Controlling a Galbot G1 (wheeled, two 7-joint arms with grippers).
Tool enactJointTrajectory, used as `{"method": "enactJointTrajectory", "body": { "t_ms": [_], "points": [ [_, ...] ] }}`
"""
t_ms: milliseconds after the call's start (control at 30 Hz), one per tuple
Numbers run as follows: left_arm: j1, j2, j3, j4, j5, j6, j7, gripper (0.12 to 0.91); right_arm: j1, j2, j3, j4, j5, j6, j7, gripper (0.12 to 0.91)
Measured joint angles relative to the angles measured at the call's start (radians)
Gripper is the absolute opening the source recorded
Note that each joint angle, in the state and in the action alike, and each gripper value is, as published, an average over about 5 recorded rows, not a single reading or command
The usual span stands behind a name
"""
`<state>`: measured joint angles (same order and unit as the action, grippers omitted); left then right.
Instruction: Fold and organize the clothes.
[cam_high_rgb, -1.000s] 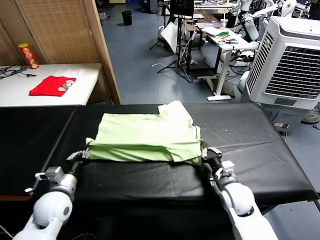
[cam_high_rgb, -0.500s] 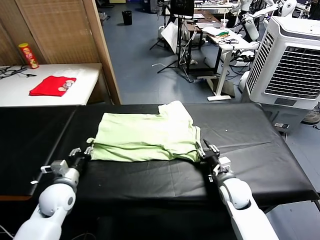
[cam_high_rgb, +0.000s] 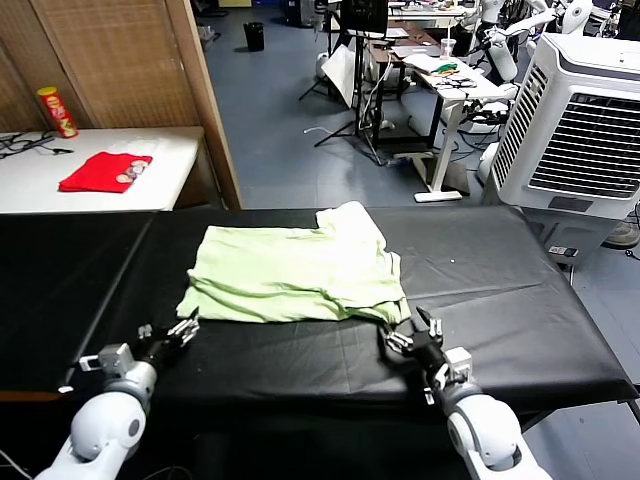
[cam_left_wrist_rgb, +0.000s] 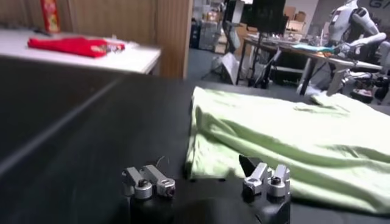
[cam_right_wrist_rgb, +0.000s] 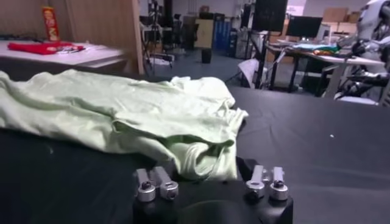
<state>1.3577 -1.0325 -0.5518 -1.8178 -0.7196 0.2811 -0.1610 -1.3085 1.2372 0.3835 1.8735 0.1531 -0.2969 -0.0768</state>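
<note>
The pale light-green shirt (cam_high_rgb: 295, 272) lies folded over on the black table (cam_high_rgb: 500, 300), its near edge doubled, one sleeve sticking out at the far side. My left gripper (cam_high_rgb: 172, 334) is open and empty, just short of the shirt's near left corner; the shirt fills the right side of the left wrist view (cam_left_wrist_rgb: 286, 143). My right gripper (cam_high_rgb: 412, 335) is open and empty, just short of the near right corner, where the bunched fold (cam_right_wrist_rgb: 195, 155) sits between its spread fingers in the right wrist view.
A small red folded garment (cam_high_rgb: 104, 171) and a red-yellow can (cam_high_rgb: 57, 111) sit on a white table at the far left. A large white fan unit (cam_high_rgb: 585, 125) stands at the right. The table's front edge lies a little nearer me than both grippers.
Both grippers have let go of the shirt's near edge and drawn back toward me. The folded edge now rests flat on the table.
</note>
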Motion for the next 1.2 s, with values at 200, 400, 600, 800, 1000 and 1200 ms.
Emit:
{"method": "enactJointTrajectory", "body": {
  "t_ms": [200, 400, 600, 800, 1000, 1200],
  "points": [
    [0.004, 0.005, 0.001, 0.002, -0.003, 0.000, 0.020, 0.410, -0.012, -0.007, 0.001, 0.009, 0.001, -0.005, 0.009, 0.121],
    [0.029, 0.026, 0.000, -0.031, 0.070, 0.009, 0.007, 0.141, -0.056, -0.036, 0.024, 0.068, 0.025, -0.031, 0.028, 0.121],
    [0.097, 0.046, -0.002, -0.107, 0.156, 0.021, 0.006, 0.127, -0.161, -0.075, 0.060, 0.159, 0.047, -0.095, 0.070, 0.121],
    [0.221, 0.043, -0.023, -0.211, 0.199, 0.036, -0.011, 0.127, -0.278, -0.090, 0.096, 0.241, 0.063, -0.152, 0.085, 0.121],
    [0.374, 0.042, -0.057, -0.315, 0.200, 0.053, -0.045, 0.127, -0.365, -0.096, 0.134, 0.301, 0.079, -0.161, 0.079, 0.178],
    [0.457, 0.029, -0.098, -0.389, 0.182, 0.089, -0.101, 0.167, -0.430, -0.098, 0.168, 0.366, 0.101, -0.161, 0.069, 0.487]
  ]
}}
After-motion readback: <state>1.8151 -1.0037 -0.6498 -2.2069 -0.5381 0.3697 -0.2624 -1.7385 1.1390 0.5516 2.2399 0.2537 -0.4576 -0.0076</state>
